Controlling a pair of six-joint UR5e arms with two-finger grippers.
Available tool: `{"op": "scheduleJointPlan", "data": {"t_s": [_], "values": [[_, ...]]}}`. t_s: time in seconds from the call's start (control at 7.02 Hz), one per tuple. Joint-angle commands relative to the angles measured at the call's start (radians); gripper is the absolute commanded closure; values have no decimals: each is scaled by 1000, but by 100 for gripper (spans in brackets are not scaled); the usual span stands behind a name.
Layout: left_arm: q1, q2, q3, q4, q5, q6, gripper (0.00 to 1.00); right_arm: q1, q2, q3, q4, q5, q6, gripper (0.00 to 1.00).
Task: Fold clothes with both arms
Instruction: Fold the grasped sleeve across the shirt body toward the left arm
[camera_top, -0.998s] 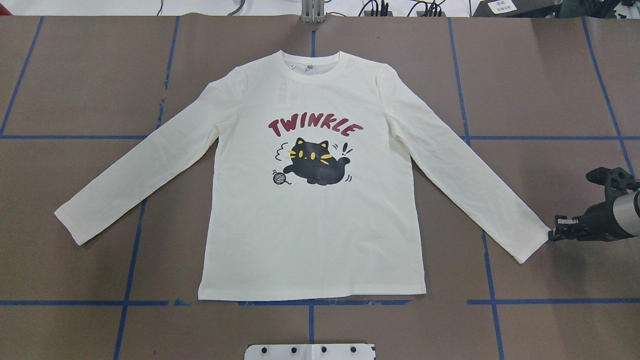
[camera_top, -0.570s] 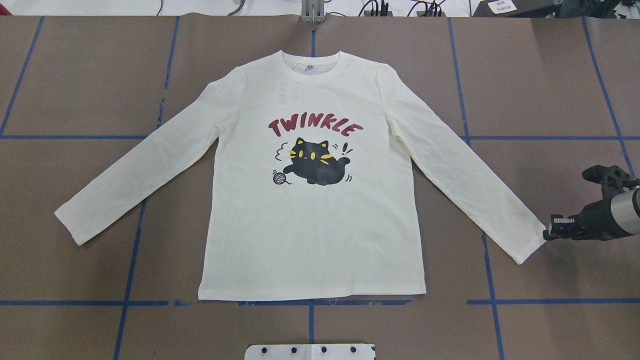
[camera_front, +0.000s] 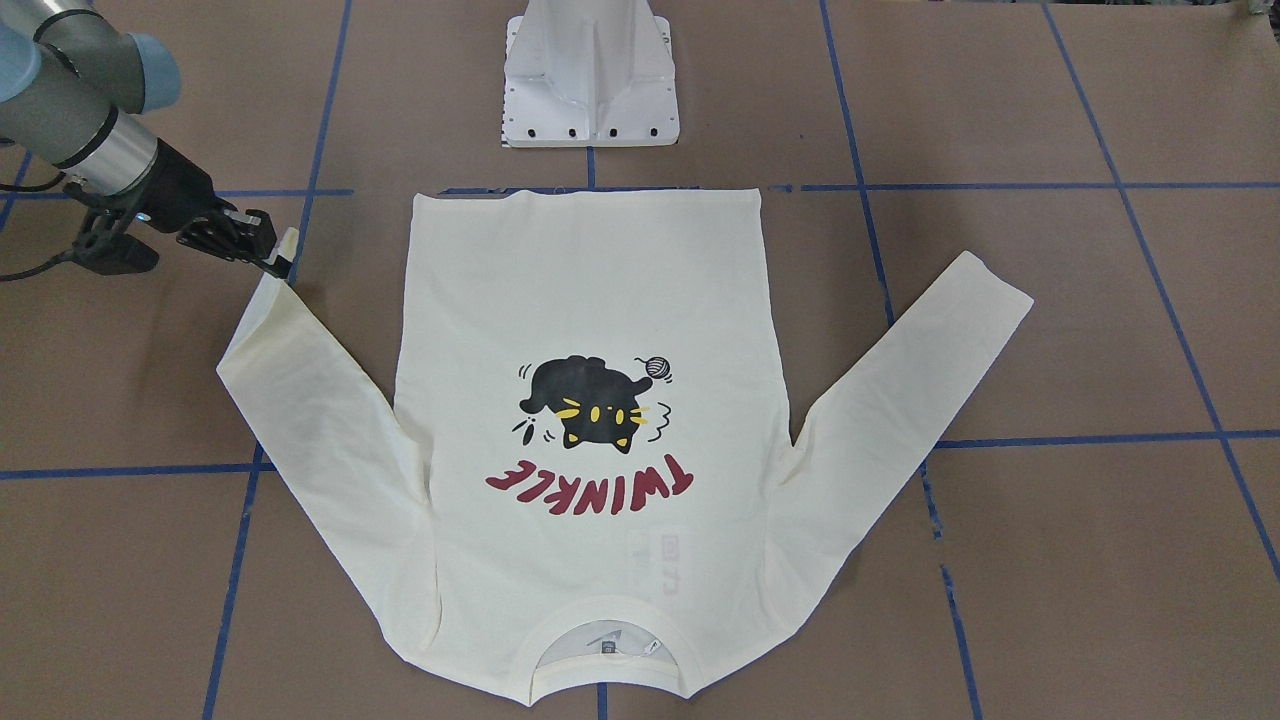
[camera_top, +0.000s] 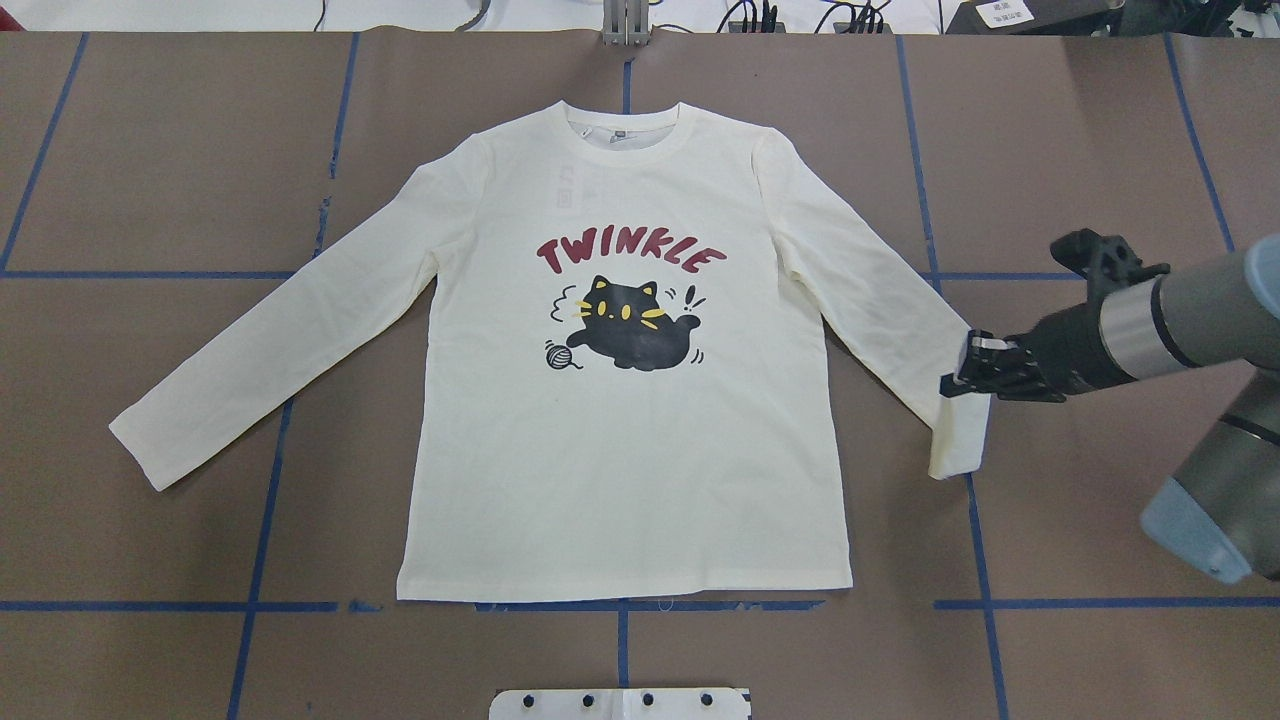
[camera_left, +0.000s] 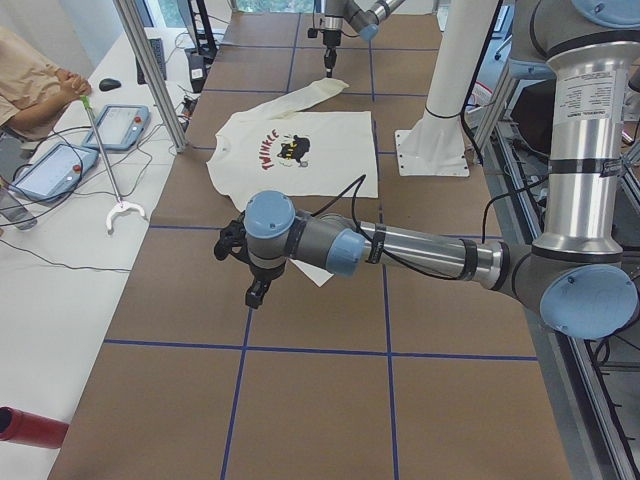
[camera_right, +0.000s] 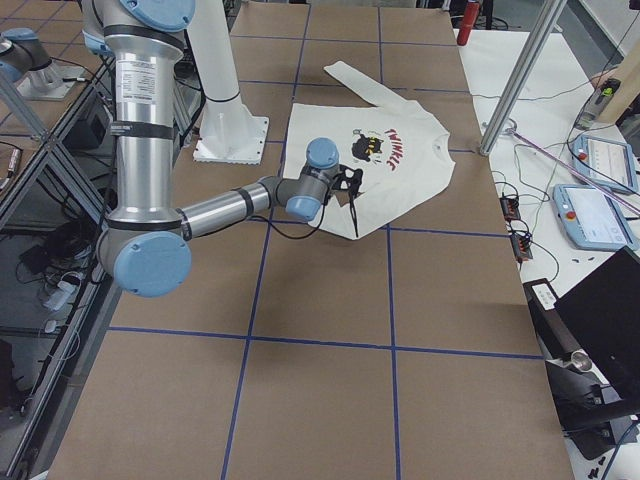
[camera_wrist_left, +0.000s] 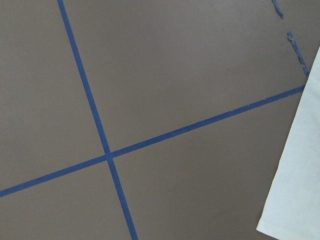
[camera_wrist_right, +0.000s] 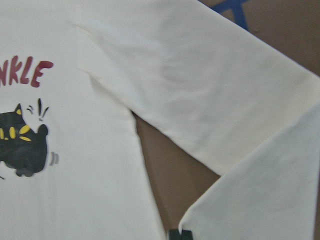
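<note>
The cream long-sleeved T-shirt lies flat, print up, collar at the far side; it also shows in the front-facing view. My right gripper is shut on the cuff of the right sleeve and holds it raised, so the sleeve end hangs doubled back over the forearm part. The same grip shows in the front-facing view and the right wrist view. The left sleeve lies straight and flat. My left gripper shows only in the exterior left view, beyond that cuff; I cannot tell if it is open.
The white pedestal base stands at the robot's side of the table, just behind the hem. Blue tape lines grid the brown table. Tablets and cables lie on a side bench past the table's far edge.
My right gripper has moved inward toward the shirt body and away from the robot, lifting the right cuff with it. The sleeve end now hangs folded back. The rest of the shirt has not moved.
</note>
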Motion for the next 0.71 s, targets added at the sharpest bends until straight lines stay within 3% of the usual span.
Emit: {"op": "scheduleJointPlan", "data": {"t_s": [0.0, 0.14, 0.29, 0.57], "values": [[1, 0, 4, -8, -15, -3, 0, -14, 529, -55, -531, -86, 81, 100], [1, 0, 5, -8, -28, -3, 0, -84, 723, -212, -604, -171, 112, 100], [1, -1, 10, -9, -28, -2, 0, -142, 856, -396, -536, -296, 152, 100], [1, 0, 1, -8, -29, -5, 0, -256, 1054, -761, -285, -450, 161, 100]]}}
